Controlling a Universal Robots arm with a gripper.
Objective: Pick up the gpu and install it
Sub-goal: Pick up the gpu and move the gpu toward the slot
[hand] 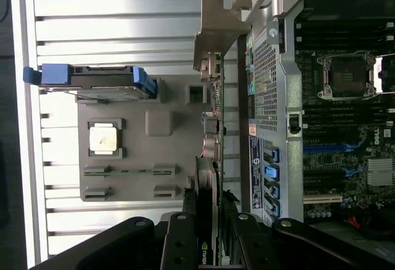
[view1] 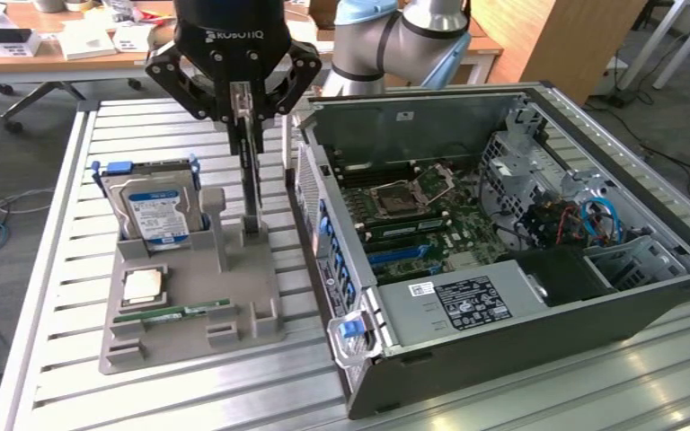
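Note:
The gpu [view1: 249, 184] hangs edge-on from my gripper [view1: 245, 112], whose fingers are shut on its upper edge. It is a thin dark card. Its lower end is just at the back slot of the grey holder [view1: 255, 305]; I cannot tell whether they still touch. In the wrist view the gpu [hand: 213, 152] runs away from my gripper [hand: 208, 207], and its silver bracket [hand: 217, 32] is at the far end. The open computer case [view1: 441, 112] lies just to the exterior view's right of the card, with the motherboard [view1: 423, 211] exposed inside.
The grey holder also carries a hard drive [view1: 154, 211] with a blue label, a CPU [view1: 144, 285] and a RAM stick [view1: 183, 312]. Everything stands on a slatted metal table [view1: 105, 130]. The case wall [hand: 271, 97] is close beside the card.

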